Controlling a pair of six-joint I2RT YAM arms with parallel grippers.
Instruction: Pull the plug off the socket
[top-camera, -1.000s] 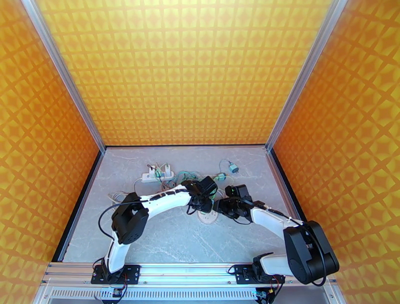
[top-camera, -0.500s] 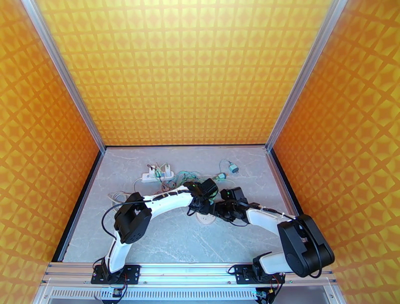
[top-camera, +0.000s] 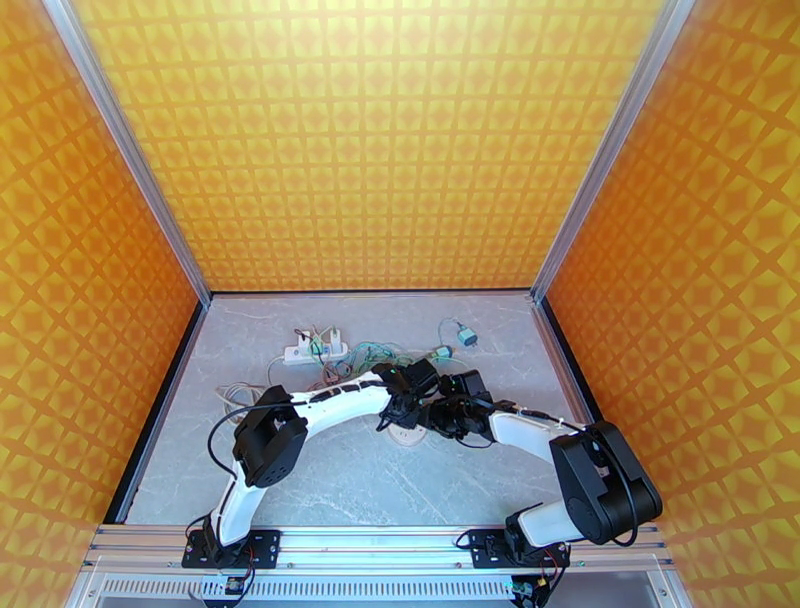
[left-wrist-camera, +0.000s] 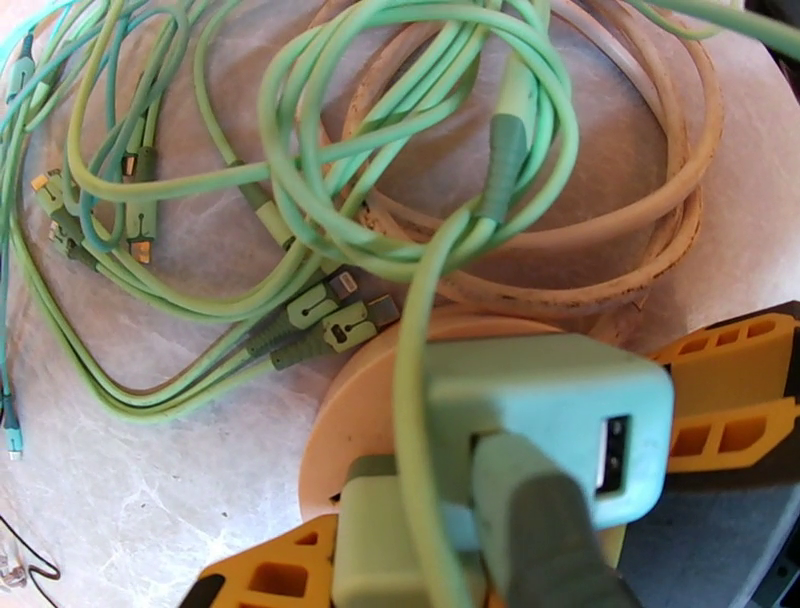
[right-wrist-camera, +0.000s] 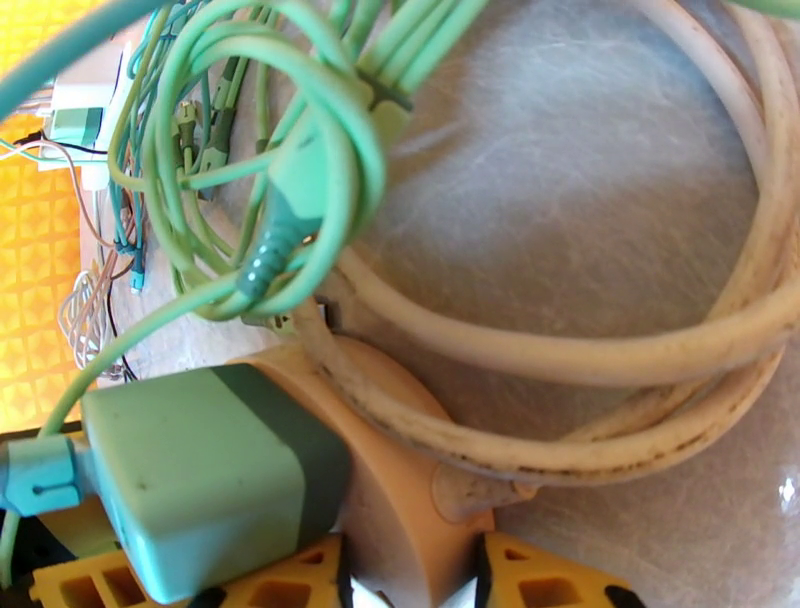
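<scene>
In the left wrist view a mint-green plug (left-wrist-camera: 545, 425) with a USB port sits in a round tan socket (left-wrist-camera: 365, 430). My left gripper (left-wrist-camera: 505, 490) is shut on a second green plug at the lower left, one orange finger (left-wrist-camera: 740, 400) on each side of it. From the right wrist view the plug (right-wrist-camera: 200, 470) stands on the socket (right-wrist-camera: 400, 470), and my right gripper (right-wrist-camera: 410, 585) is shut on the socket's body, an orange fingertip (right-wrist-camera: 550, 585) on each side. From above, both grippers, left (top-camera: 407, 397) and right (top-camera: 440, 415), meet over the socket (top-camera: 410, 437).
A tangle of green charging cables (left-wrist-camera: 300, 200) and a coiled cream cord (right-wrist-camera: 640, 350) lie just behind the socket. A white power strip (top-camera: 314, 350) and a small loose adapter (top-camera: 466, 336) lie farther back. Orange walls enclose the marble floor on three sides.
The right arm has shifted slightly left at the socket and its jaws have narrowed onto it. The left gripper's jaws have closed in on the second plug; that arm has barely moved.
</scene>
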